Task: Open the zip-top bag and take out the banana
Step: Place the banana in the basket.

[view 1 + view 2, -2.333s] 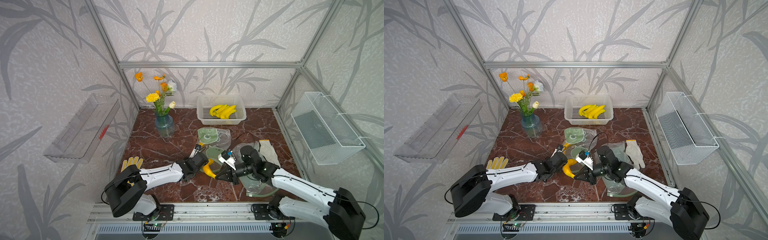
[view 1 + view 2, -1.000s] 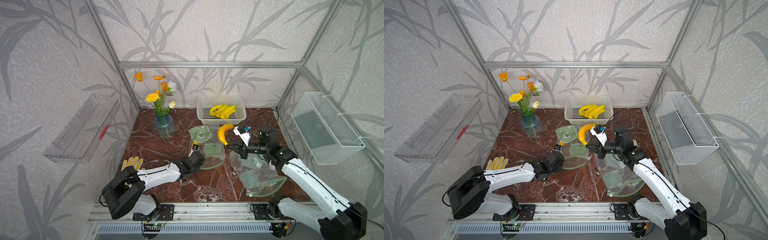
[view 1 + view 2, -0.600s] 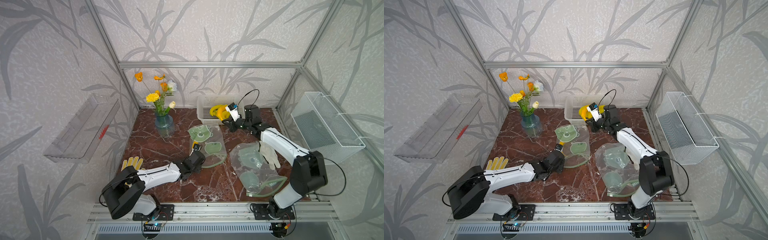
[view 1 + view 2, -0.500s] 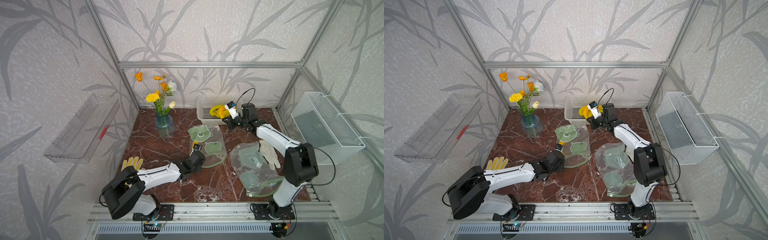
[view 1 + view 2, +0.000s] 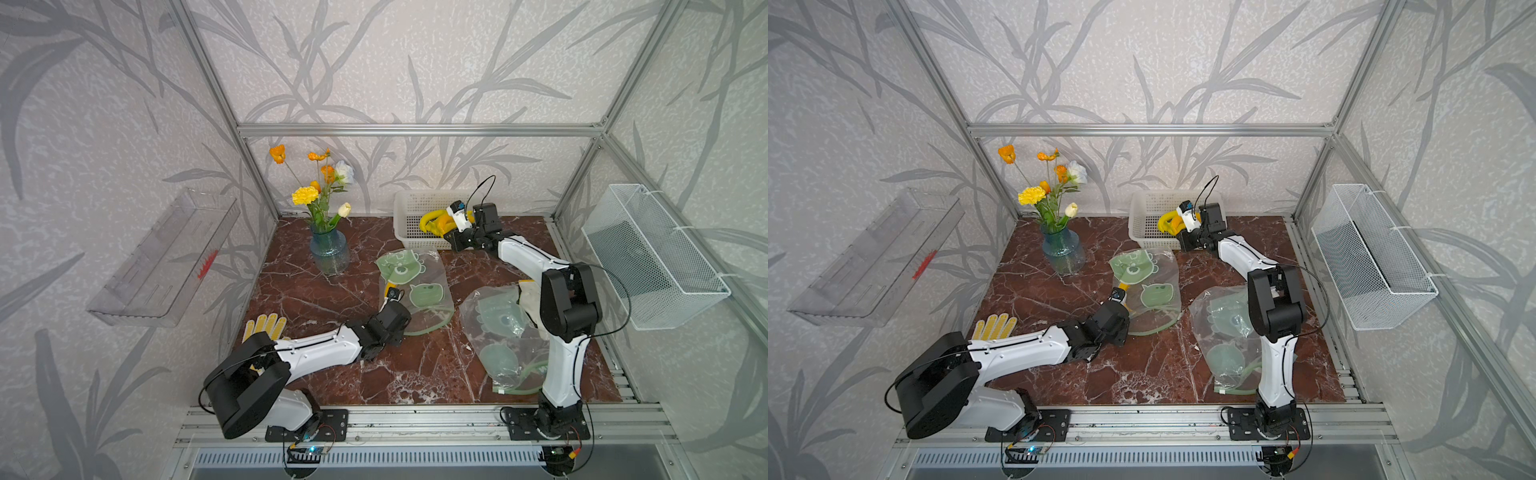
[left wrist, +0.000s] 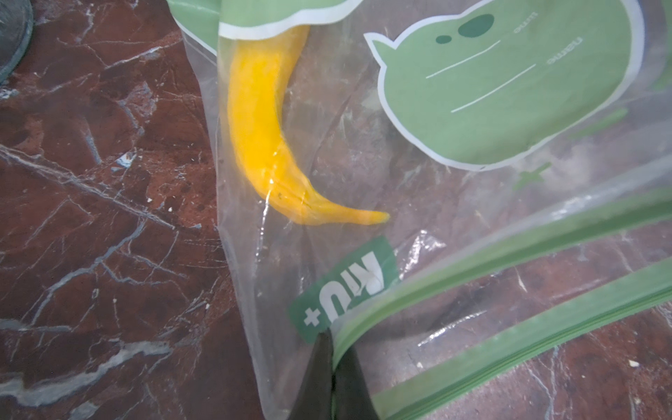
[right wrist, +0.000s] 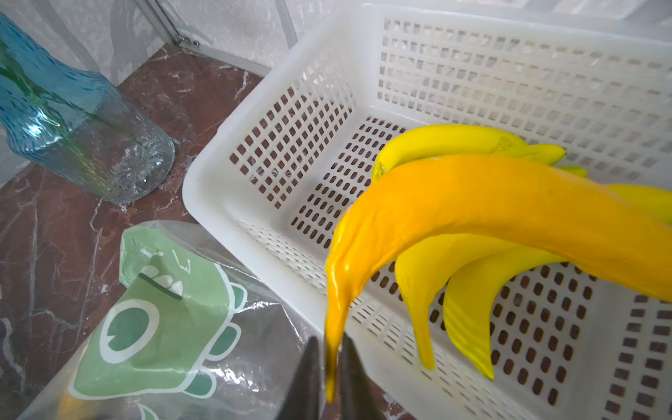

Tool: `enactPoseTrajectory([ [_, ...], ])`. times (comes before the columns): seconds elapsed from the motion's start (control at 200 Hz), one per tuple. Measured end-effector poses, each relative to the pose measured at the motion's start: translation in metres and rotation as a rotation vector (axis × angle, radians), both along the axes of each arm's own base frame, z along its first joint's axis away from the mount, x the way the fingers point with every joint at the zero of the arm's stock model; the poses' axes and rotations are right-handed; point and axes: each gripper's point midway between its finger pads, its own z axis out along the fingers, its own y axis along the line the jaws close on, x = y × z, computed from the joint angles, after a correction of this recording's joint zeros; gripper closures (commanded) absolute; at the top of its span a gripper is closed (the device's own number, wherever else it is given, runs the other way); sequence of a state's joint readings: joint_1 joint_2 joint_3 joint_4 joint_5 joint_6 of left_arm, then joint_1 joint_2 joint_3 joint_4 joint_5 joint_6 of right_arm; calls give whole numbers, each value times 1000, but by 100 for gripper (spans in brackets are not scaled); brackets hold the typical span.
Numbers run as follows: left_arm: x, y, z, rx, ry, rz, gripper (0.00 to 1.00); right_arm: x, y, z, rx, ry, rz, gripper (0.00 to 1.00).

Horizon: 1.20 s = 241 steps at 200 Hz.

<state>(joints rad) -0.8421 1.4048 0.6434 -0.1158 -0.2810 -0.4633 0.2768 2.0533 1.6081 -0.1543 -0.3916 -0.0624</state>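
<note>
Since a second ago my right arm has swung from mid-table to the back with the banana; my left arm has not shifted. Near: left gripper [image 6: 331, 358] clamped on a corner of the zip-top bag [image 6: 436, 225] at its green seal, mouth gaping. A second banana [image 6: 262, 120] shows through plastic beyond; whose bag, can't tell. Far: right gripper [image 7: 329, 360] at the near rim of the basket [image 7: 291, 109], fingers narrow either side of the stem tip; whether they still pinch, can't tell. The carried banana [image 7: 491, 203] arcs up and away from my fingers, long axis running into the basket, over the others lying there. Right arm alone is in reach. My guess: releasing leaves it inside, though the stem hangs at the rim. Marble table [image 5: 316, 299] looks slick; vase [image 5: 329, 255] and back wall close by.
</note>
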Motion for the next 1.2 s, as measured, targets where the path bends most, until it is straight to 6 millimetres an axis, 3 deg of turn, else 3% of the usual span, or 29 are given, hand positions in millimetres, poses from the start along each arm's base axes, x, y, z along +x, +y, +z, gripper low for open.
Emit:
enactPoseTrajectory([
  [0.08,0,0,0,0,0,0,98,0,-2,-1,-7,8,-6,55],
  [0.205,1,-1,0,-4,-2,0,98,-4,-5,-7,-10,24,-13,49],
  [0.34,1,-2,1,-8,-4,-1,98,-26,-11,-8,-4,44,-16,42],
  [0.47,2,-3,2,-15,-9,-1,98,-50,-15,26,37,-6,-16,36],
  [0.66,2,-4,1,-15,-9,-2,98,-99,-21,103,138,-169,5,30],
  [0.785,2,-3,1,-14,-10,-2,98,-138,-25,125,175,-230,35,28],
  [0.995,1,-2,-1,-11,-8,-1,98,-189,-30,112,170,-192,7,29],
  [1.205,1,-2,-1,-12,-7,-1,98,-232,-48,62,173,13,-83,32],
])
